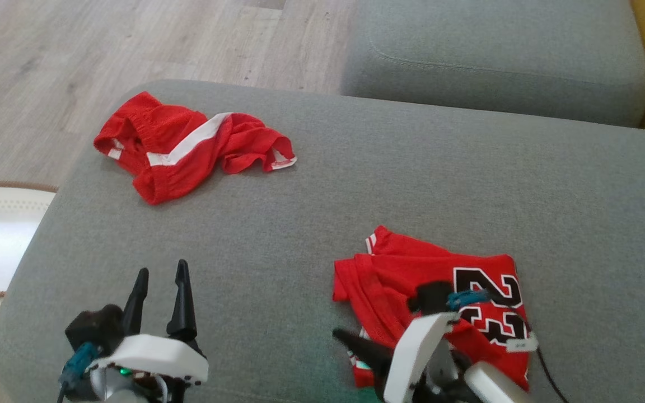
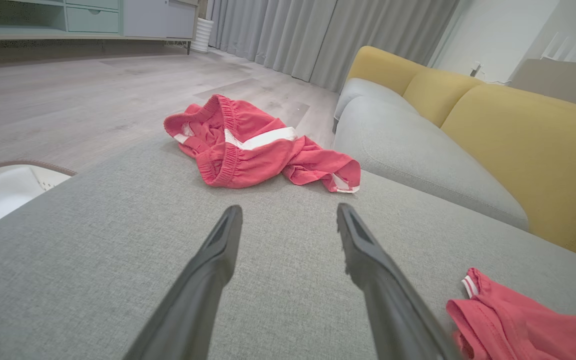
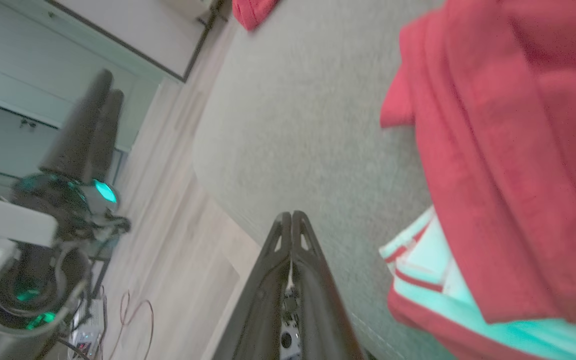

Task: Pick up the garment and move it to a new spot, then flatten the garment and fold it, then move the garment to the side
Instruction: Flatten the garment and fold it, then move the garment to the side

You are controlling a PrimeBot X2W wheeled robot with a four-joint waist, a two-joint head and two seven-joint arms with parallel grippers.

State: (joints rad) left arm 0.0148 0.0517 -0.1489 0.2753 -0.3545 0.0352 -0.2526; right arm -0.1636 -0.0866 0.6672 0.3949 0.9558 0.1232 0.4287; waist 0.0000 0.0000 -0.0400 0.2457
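Fingers of your left gripper [image 1: 162, 268] stand spread and empty above the grey sofa cushion [image 1: 356, 184]. The right gripper [image 3: 292, 220] is clenched on nothing beside the folded jersey [image 1: 401, 280]. Reach ahead to the crumpled red shorts [image 1: 188, 145], pinching the waistband [image 2: 220, 165], not loose folds.

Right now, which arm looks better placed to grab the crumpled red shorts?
Left, probably. The left pincer is open and aimed at the shorts across the grey cushion. The right pincer is shut, beside the folded jersey, farther from them.
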